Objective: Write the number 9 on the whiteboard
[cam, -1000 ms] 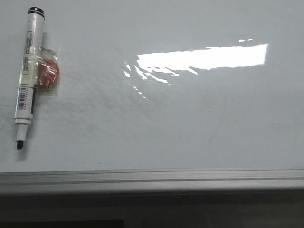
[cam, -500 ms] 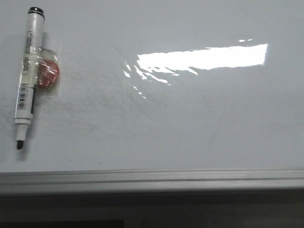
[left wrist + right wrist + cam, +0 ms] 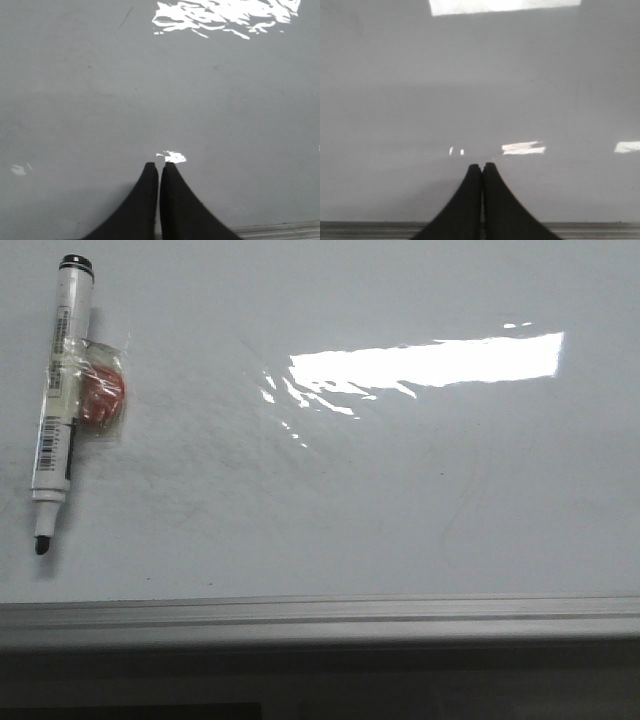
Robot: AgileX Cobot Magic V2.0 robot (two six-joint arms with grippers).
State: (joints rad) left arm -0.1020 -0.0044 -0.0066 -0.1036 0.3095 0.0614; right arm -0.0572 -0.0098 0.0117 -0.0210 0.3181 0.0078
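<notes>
The whiteboard (image 3: 400, 500) fills most of the front view, glossy white with faint grey smudges and a bright glare patch. No number 9 shows on it. A white marker (image 3: 58, 400) with its black tip uncapped lies at the far left, tip toward the near edge. Neither gripper shows in the front view. In the left wrist view my left gripper (image 3: 159, 166) is shut and empty over the bare board (image 3: 150, 90). In the right wrist view my right gripper (image 3: 482, 166) is shut and empty over the board (image 3: 480, 75).
A small red piece (image 3: 100, 395) in clear wrapping lies against the marker's right side. The board's grey metal frame edge (image 3: 320, 612) runs along the near side, and also shows in the right wrist view (image 3: 370, 229).
</notes>
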